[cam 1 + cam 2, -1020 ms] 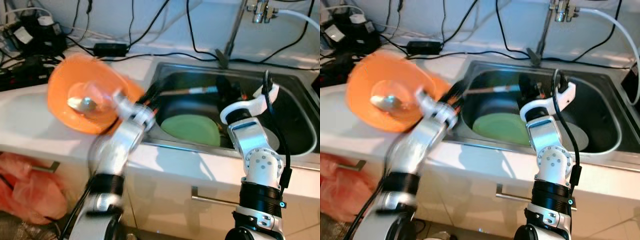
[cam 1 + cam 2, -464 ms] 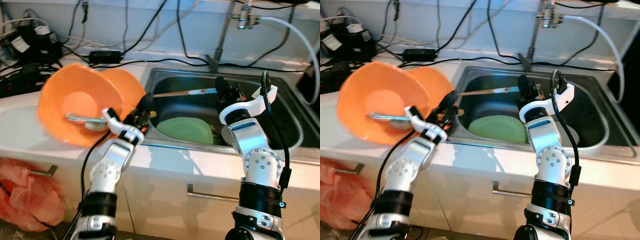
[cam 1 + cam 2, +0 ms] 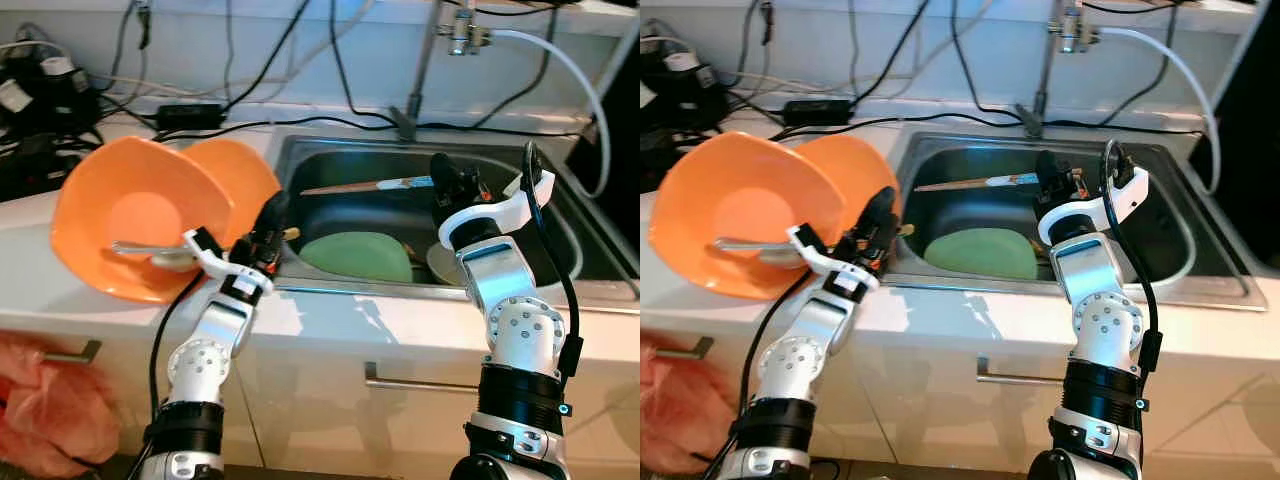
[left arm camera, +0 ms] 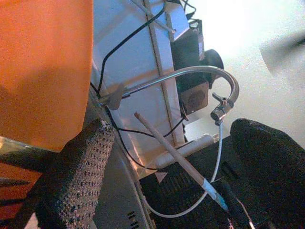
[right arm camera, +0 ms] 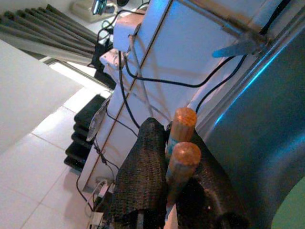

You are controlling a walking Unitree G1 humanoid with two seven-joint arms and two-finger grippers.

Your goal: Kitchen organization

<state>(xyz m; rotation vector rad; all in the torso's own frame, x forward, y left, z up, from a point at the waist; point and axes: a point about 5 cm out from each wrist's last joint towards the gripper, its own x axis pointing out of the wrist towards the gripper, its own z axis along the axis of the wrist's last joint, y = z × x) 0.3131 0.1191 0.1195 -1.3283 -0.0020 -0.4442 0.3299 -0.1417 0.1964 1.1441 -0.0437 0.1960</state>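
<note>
Left end effector (image 3: 272, 222) is sitting at the sink's (image 3: 330, 152) left edge, fingers spread and grasping nothing, just beside the rim of the stacked orange bowls (image 3: 140, 230). The bowls are tilting on the white worktop (image 3: 60, 300); a metal spoon (image 3: 150, 250) is lying inside the front one. Right end effector (image 3: 452, 185) is hovering over the sink, clenched on a pair of wooden chopsticks (image 5: 178, 138) whose long end is reaching leftward across the basin (image 3: 365, 186). A green plate (image 3: 362, 256) is lying on the sink bottom. A faucet (image 3: 455, 25) is standing behind the sink.
</note>
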